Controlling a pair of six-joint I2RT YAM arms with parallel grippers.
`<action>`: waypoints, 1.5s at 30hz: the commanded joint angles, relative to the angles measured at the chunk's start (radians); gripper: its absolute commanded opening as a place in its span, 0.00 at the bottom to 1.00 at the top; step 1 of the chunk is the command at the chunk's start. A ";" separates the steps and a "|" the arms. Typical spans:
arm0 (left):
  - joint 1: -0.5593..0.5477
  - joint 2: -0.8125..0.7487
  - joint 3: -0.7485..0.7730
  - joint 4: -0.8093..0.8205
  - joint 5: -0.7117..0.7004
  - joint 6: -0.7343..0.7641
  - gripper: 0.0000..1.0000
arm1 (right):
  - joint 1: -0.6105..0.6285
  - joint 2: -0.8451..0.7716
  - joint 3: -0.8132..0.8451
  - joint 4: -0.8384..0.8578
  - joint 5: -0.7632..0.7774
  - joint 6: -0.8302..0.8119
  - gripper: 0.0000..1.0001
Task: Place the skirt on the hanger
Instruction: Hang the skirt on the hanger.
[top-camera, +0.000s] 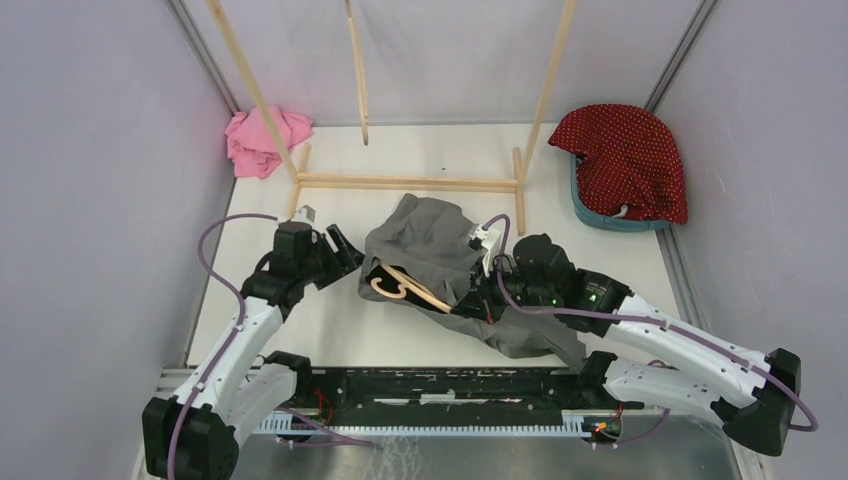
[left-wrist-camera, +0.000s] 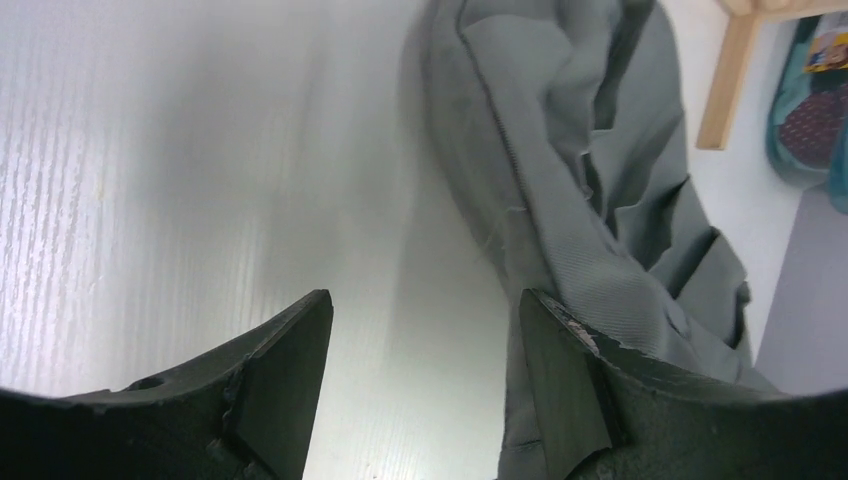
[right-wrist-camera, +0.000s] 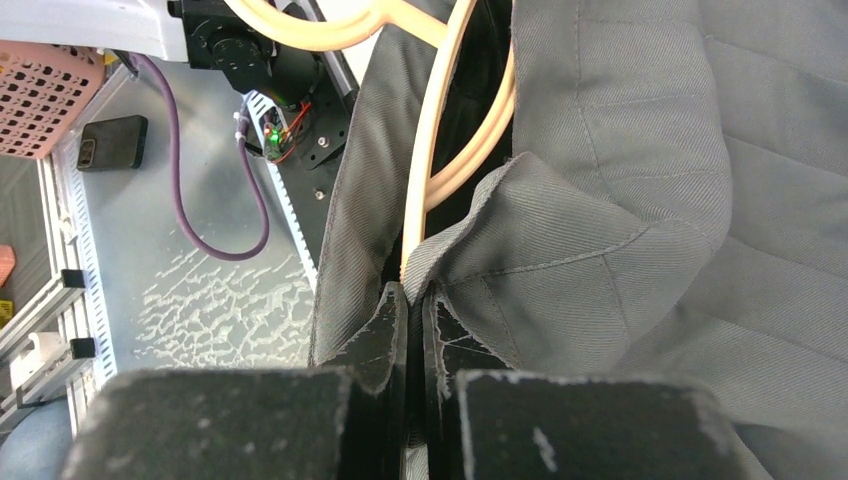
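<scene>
Note skirt (top-camera: 425, 245) heaped mid surface (top-camera: 330, 330), hanger (top-camera: 405, 288) tucked inside its opening. Right claw (right-wrist-camera: 408, 300) clamped on skirt at the waistband edge; left claw (left-wrist-camera: 425, 300) apart, empty, beside the cloth. Pinch one waistband layer only, draw over the hanger's free arm, hold right steady.

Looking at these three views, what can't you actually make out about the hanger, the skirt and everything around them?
Top view: much of the hanger lies buried in the skirt.
Right wrist view: the right gripper is shut on the skirt; its fingers hide part of the hanger.
Top view: the wooden rack is cut off by the upper edge.
Top view: the red cloth covers the basket's contents.
</scene>
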 joint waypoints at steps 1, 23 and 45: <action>0.002 -0.058 -0.006 0.118 0.031 -0.060 0.76 | -0.005 -0.017 -0.020 0.178 -0.067 0.008 0.01; 0.002 -0.063 -0.106 0.115 -0.111 -0.123 0.76 | -0.004 0.081 -0.166 0.284 0.029 -0.060 0.01; 0.001 -0.323 -0.174 0.061 0.126 -0.322 0.77 | 0.122 0.441 -0.123 0.557 0.334 -0.069 0.01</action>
